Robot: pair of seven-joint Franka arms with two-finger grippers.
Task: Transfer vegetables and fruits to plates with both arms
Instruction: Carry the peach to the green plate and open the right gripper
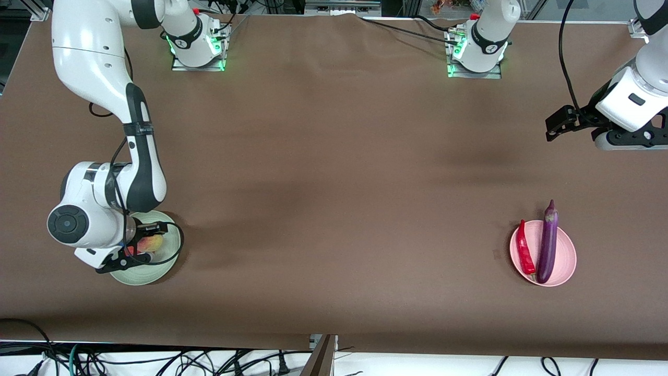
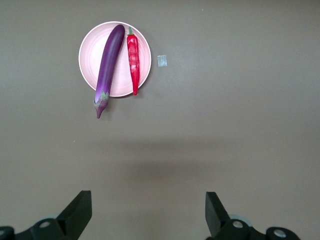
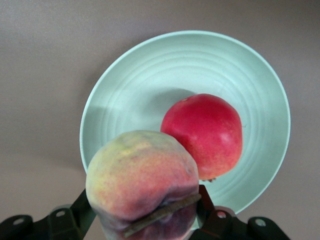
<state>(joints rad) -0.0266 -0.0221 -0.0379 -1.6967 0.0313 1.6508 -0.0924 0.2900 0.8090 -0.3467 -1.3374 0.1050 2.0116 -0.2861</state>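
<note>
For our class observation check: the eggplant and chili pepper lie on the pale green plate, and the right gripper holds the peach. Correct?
Not quite: the front view shows the eggplant and chili pepper on the pale pink plate. The right gripper does hold the peach.

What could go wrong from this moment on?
1. The right gripper holds the peach over the green plate, close to the pomegranate; released here, it may knock it or roll off.
2. The eggplant overhangs the pink plate rim and could tip out.
</note>
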